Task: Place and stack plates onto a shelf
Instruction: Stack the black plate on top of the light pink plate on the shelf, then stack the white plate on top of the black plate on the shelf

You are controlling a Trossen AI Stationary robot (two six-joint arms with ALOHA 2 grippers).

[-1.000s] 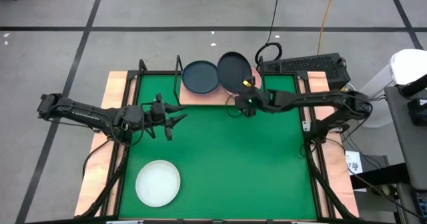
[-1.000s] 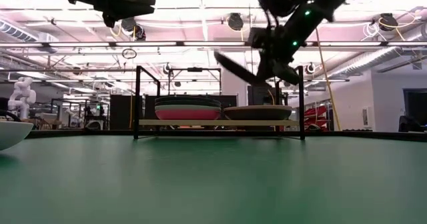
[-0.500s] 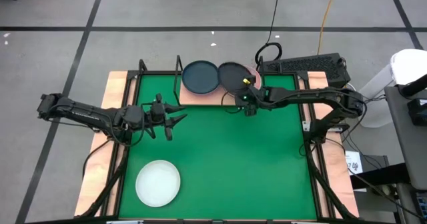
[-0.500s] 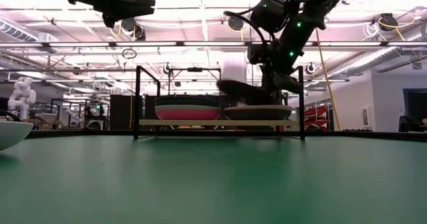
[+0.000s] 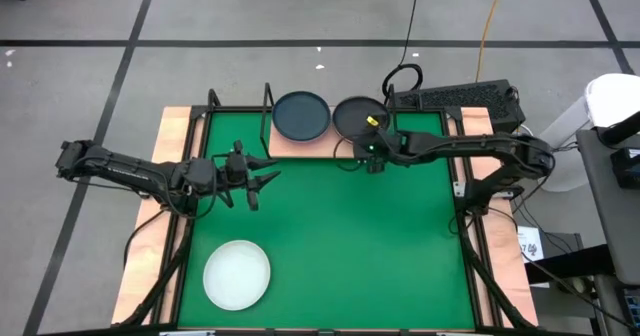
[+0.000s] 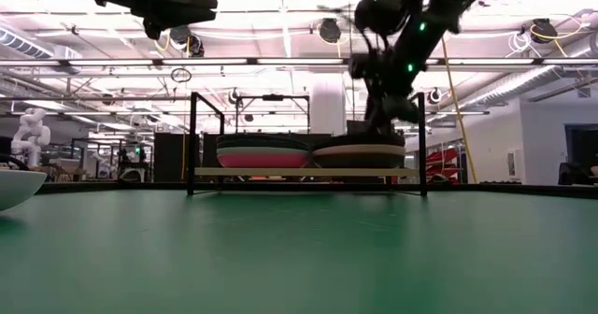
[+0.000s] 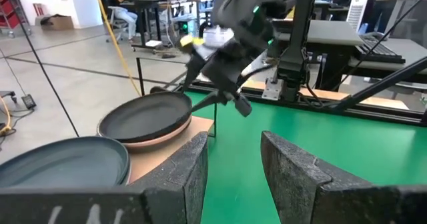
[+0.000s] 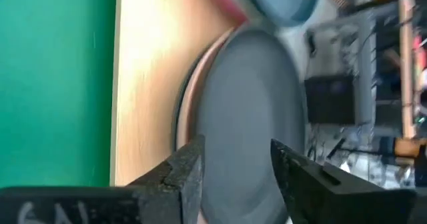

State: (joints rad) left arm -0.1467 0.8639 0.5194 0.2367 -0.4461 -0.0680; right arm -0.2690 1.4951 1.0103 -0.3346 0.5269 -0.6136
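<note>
Round dark grey plate (image 5: pixel 357 118) resting on the right-hand stack of the light wooden shelf (image 5: pixel 300 144) — right gripper (image 5: pixel 366 151) just beside its near rim, fingers released; withdraw level, no snagging — left gripper (image 5: pixel 262 176) waiting parted over the bench

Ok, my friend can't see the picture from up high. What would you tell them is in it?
From above, the right gripper hovers by a dark plate on the wooden shelf, next to a blue-grey plate. The left gripper waits over the green mat; a white plate sits near its corner.
</note>
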